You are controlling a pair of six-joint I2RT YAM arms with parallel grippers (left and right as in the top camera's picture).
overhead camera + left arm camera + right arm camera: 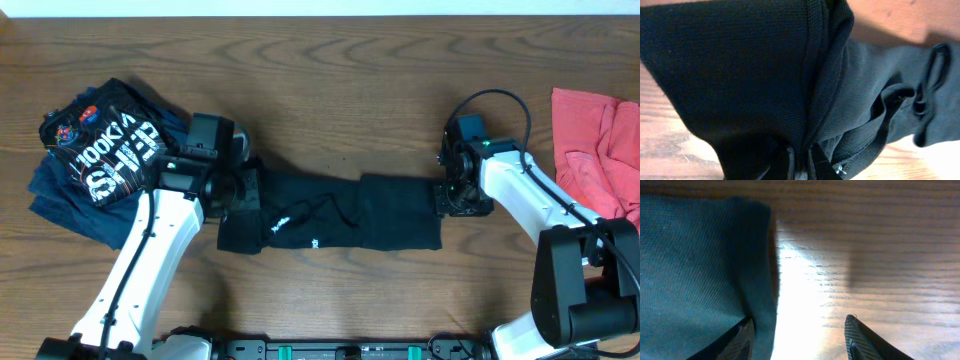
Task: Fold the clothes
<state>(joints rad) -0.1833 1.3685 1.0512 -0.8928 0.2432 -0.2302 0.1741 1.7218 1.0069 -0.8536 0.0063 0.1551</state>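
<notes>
The black tee (340, 215) lies folded into a long strip across the middle of the table, small white logo marks on its left part. My left gripper (240, 190) is at its left end, shut on a bunched fold of the black tee (765, 75); the fingertips (799, 160) pinch the fabric. My right gripper (455, 192) is at the strip's right end, open, with one finger on the cloth edge (700, 270) and the other over bare wood; its fingertips (797, 330) hold nothing.
The navy "100KM" tee (100, 150) lies folded at the far left. The red tee (600, 140) lies at the right edge. The wooden table (330, 80) shows bare behind the strip.
</notes>
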